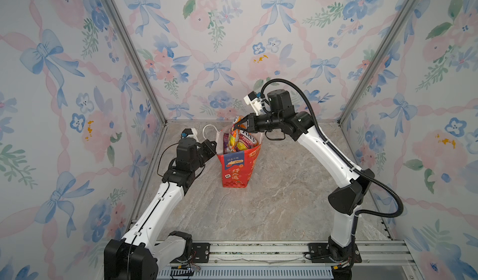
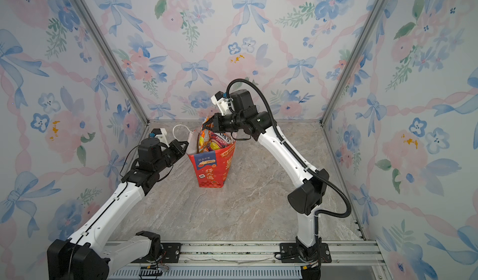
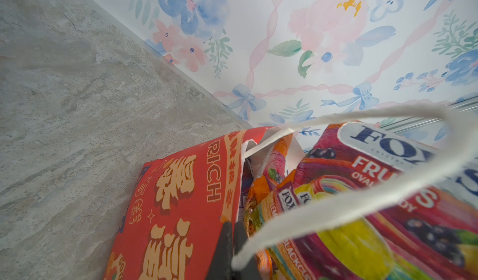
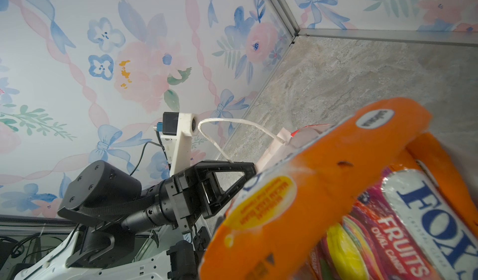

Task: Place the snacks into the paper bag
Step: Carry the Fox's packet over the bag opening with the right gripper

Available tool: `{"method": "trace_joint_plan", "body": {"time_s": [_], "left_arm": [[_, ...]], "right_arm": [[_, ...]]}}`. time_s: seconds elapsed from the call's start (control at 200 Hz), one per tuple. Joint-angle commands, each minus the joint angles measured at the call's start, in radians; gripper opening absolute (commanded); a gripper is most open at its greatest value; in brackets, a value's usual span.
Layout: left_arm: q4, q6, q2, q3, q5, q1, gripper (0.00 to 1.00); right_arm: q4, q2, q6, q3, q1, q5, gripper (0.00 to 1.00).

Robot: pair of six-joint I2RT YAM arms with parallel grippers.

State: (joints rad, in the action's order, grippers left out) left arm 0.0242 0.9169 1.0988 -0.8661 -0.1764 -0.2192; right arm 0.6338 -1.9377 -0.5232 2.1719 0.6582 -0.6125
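1. left hand (image 1: 214, 145): clenched on the rim of the paper bag (image 1: 234, 171) that faces it, pinching the red wall edge-on. Wrist view shows thin stiff card, red outside, white inside. The white cord handle (image 3: 362, 203) loops slack just beside the fingers.
2. paper bag: upright on the marble-look surface (image 1: 271, 203), tall & narrow, long axis vertical, mouth up & spread open. It sits right at the left hand's tips and below the right hand.
3. snacks inside: glossy flat film packs standing on end, crowding the mouth. A purple FOX'S packet (image 1: 247, 139) leans vs the wall on the right hand's side. Tops poke above the rim. None lie loose on the surface.
4. right hand (image 1: 240, 126): clamped on an orange packet (image 4: 310, 188) of smooth film, slightly bowed. It hangs from the hand, long axis approx vertical, lower end at the mouth btw the other packs. How deep, can't tell.
5. Key relation, my read: the mouth is straight below the right hand, so the drop goes down. The right hand is the nearer one; the left only steadies. Little room is left, so the orange packet may ride up on the FOX'S packet.
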Motion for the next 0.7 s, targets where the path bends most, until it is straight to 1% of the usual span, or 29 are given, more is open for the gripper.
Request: {"method": "trace_joint_plan", "body": {"time_s": [0.0,0.415,0.575,0.695], "left_arm": [[-0.03,-0.007,0.007,-0.011,-0.002,0.009,0.0],[-0.03,-0.007,0.003,-0.011,0.001,0.009,0.0],[-0.03,-0.006,0.005,-0.013,0.001,0.01,0.0],[-0.031,-0.006,0.006,-0.014,0.001,0.009,0.0]], "right_arm": [[0.006,-0.013,-0.008,-0.026,0.011,-0.007,0.0],[0.053,-0.017,-0.018,-0.099,0.002,0.047,0.0],[0.045,-0.012,-0.034,-0.126,-0.017,0.035,0.0],[0.047,-0.014,-0.037,-0.116,-0.02,0.016,0.05]]}}
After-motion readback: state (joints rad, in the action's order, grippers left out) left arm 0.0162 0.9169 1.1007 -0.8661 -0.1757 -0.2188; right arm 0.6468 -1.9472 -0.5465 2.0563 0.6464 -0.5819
